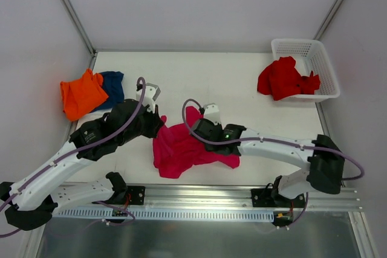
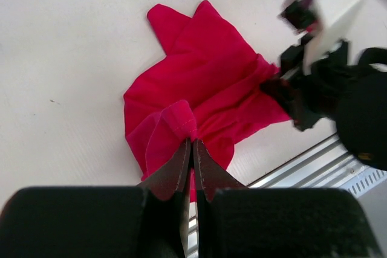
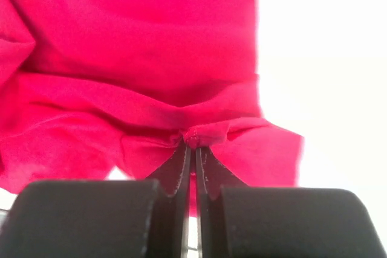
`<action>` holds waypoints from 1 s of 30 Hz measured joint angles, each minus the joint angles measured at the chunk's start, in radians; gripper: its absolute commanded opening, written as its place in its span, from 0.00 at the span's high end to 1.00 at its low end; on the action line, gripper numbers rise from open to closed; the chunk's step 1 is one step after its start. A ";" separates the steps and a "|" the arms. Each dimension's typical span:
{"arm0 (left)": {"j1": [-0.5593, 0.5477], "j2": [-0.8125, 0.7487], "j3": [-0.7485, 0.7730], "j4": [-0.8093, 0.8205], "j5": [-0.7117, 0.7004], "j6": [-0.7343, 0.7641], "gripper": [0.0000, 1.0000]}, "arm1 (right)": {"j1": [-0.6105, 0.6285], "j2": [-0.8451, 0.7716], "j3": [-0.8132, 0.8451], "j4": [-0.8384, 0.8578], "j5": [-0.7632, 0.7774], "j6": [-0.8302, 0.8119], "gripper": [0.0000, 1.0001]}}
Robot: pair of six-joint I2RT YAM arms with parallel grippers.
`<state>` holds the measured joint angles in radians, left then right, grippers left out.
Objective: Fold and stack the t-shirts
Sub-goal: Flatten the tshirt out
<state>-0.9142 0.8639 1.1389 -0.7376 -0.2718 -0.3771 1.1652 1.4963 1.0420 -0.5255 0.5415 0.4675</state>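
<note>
A crumpled pink t-shirt [image 1: 181,149] lies on the table between the two arms. My left gripper [image 1: 158,124] is shut on a hem of it at its left edge; the wrist view shows the pinched fold [image 2: 192,139]. My right gripper [image 1: 202,130] is shut on another hem at the shirt's upper right; the pinched hem shows in its wrist view [image 3: 193,140]. An orange t-shirt [image 1: 81,95] and a blue t-shirt [image 1: 113,86] lie folded at the far left. A red t-shirt [image 1: 284,78] hangs over the rim of a white basket [image 1: 320,58].
The metal rail [image 1: 199,200] runs along the near table edge. A frame post [image 1: 69,10] stands at the back left. The right arm [image 2: 338,89] shows beside the pink shirt in the left wrist view.
</note>
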 measured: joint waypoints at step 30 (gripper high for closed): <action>0.006 0.016 -0.032 0.019 -0.087 -0.021 1.00 | -0.242 -0.352 0.089 -0.373 0.171 -0.153 0.56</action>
<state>-0.9081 0.8795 1.1072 -0.7185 -0.3592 -0.3981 0.9230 1.1446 1.1313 -0.8986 0.7120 0.3141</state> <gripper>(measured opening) 0.009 0.291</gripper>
